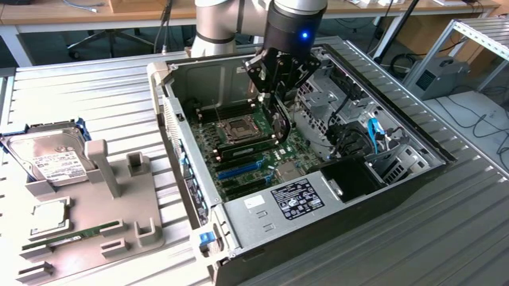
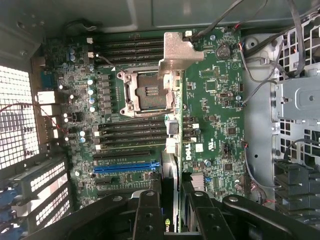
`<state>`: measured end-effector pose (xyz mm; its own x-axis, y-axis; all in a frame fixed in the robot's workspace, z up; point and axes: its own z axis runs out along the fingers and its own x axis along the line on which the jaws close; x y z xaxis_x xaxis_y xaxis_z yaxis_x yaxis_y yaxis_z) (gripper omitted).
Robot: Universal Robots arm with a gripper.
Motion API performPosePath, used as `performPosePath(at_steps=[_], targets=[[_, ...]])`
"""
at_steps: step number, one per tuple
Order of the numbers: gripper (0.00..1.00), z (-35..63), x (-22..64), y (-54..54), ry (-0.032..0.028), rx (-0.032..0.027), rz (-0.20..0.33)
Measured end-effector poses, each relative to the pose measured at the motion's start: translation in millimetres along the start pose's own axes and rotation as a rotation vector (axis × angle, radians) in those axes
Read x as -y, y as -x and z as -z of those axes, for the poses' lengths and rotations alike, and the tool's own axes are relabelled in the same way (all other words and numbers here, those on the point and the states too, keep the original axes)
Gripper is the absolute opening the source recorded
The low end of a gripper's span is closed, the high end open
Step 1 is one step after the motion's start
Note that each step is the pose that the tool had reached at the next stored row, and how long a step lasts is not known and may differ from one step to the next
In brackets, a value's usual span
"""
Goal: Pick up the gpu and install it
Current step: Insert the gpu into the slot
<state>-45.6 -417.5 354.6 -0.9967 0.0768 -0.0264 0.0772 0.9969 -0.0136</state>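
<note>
My gripper [image 1: 277,89] hangs inside the open computer case [image 1: 263,221], above the green motherboard [image 1: 278,159]. It is shut on the gpu [image 1: 278,122], a thin black card held on edge that reaches down towards the board. In the wrist view the gpu [image 2: 170,172] runs edge-on from between the black fingers [image 2: 147,215], and its silver bracket end sits over the motherboard [image 2: 215,100] beside the CPU socket [image 2: 147,90]. The blue expansion slot [image 2: 127,166] lies to one side of the card's edge, and the two are apart.
Black and blue cables [image 1: 374,134] and a metal drive cage [image 1: 330,98] crowd the case on the exterior view's right. On the exterior view's left, a grey holder tray [image 1: 95,238] carries a silver hard drive [image 1: 47,158], a CPU chip [image 1: 49,215] and a green memory stick [image 1: 71,235].
</note>
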Motion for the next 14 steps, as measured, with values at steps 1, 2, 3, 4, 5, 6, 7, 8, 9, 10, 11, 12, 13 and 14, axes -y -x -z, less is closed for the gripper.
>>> performPosePath(at_steps=[1, 2, 3, 4, 5, 6, 7, 8, 9, 10, 11, 12, 13, 14], targets=[[0.26, 0.0, 0.0, 0.0, 0.0000, 0.0000, 0.003], [0.26, 0.0, 0.0, 0.0, 0.0002, 0.0001, 0.007], [0.26, 0.0, 0.0, 0.0, 0.0003, 0.0001, 0.011], [0.26, 0.0, 0.0, 0.0, 0.0004, 0.0002, 0.019], [0.26, 0.0, 0.0, 0.0, 0.0007, 0.0003, 0.026], [0.26, 0.0, 0.0, 0.0, 0.0009, 0.0004, 0.034], [0.26, 0.0, 0.0, 0.0, 0.0010, 0.0005, 0.041], [0.26, 0.0, 0.0, 0.0, 0.0011, 0.0006, 0.045], [0.26, 0.0, 0.0, 0.0, 0.0014, 0.0007, 0.052], [0.26, 0.0, 0.0, 0.0, 0.0015, 0.0008, 0.057], [0.26, 0.0, 0.0, 0.0, 0.0016, 0.0008, 0.061], [0.26, 0.0, 0.0, 0.0, 0.0017, 0.0009, 0.065], [0.26, 0.0, 0.0, 0.0, 0.0018, 0.0009, 0.069], [0.26, 0.0, 0.0, 0.0, 0.0019, 0.0010, 0.073]])
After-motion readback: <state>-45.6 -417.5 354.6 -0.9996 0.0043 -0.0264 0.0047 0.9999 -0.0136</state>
